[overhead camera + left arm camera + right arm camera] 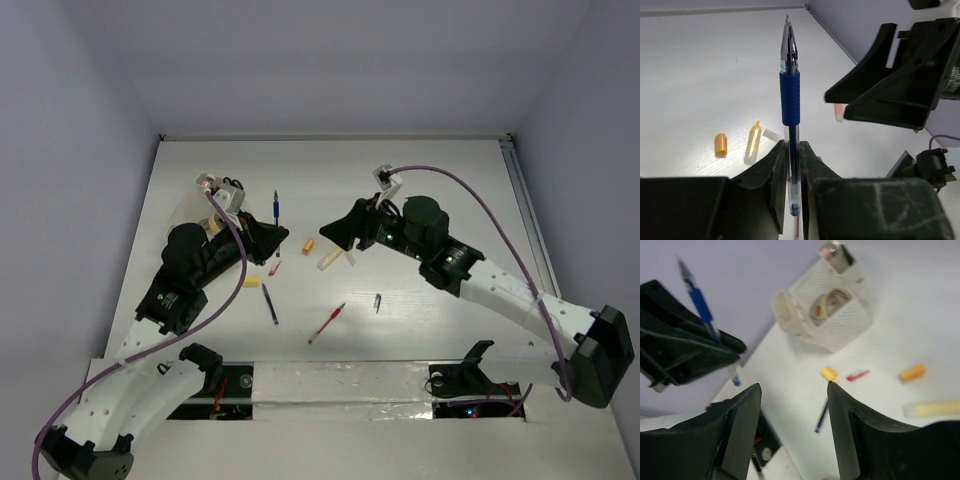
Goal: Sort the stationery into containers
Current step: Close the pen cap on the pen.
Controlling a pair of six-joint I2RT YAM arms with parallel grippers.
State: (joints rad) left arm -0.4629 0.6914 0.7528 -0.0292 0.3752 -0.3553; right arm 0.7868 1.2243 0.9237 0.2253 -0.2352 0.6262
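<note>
At the far left of the table (450,190), close beside the left arm's wrist, stands the container (840,327), a whitish perforated box divided into compartments.

- Middle compartment: one beige tape roll (827,306), standing on edge.
- Far end compartment: a small item, too blurred to identify.
- Near end compartment: contents cannot be made out.

The blue pen (790,95) is not in the box. It is clamped by its clear lower barrel between the fingers of the left gripper (792,150), with the metal tip pointing up. The left arm is bent forward over the left half of the table, and the pen appears lifted off the surface.

The right gripper (792,405) has its fingers spread apart with nothing between them. It points leftward toward the left gripper, above the middle of the table, and the two are near but apart.

Loose items on the table between and below the grippers:
- an orange bit (308,246)
- a pale yellow piece (330,259)
- a yellow bit (252,283)
- a red bit (274,268)
- a dark pen (270,304)
- a red pen (327,322)
</note>
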